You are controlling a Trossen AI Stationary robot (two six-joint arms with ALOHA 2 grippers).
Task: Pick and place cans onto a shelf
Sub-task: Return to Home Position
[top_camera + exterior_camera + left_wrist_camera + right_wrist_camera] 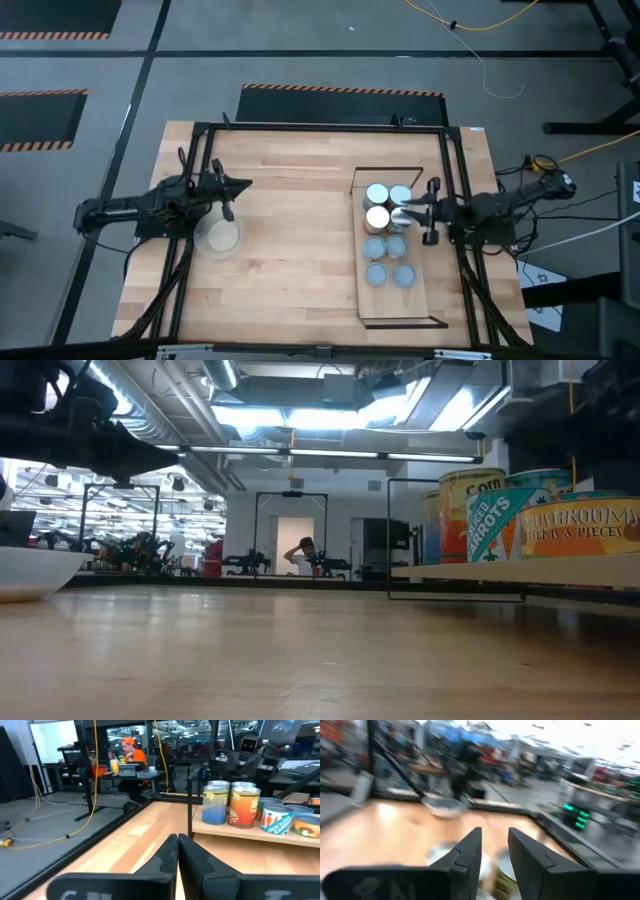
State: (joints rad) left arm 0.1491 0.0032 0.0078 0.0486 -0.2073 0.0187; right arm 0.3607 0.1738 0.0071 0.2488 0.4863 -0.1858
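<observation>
Several cans (388, 245) stand upright in two rows on the light-wood shelf (400, 302) at the table's right. They also show in the left wrist view (243, 806) and the low view (540, 510). My right gripper (398, 214) hovers level over the far cans, pointing toward the table's left. Its fingers (495, 832) are a little apart with nothing between the tips, and can tops (495, 880) show blurred below them. My left gripper (246, 185) is shut and empty, above the table's left part, just beyond the bowl.
A clear round bowl (220, 237) sits on the table's left part below my left arm; it also shows in the low view (30, 570). The shelf's thin black frame (398, 168) rises at its far and near ends. Bare wood lies between the bowl and the shelf.
</observation>
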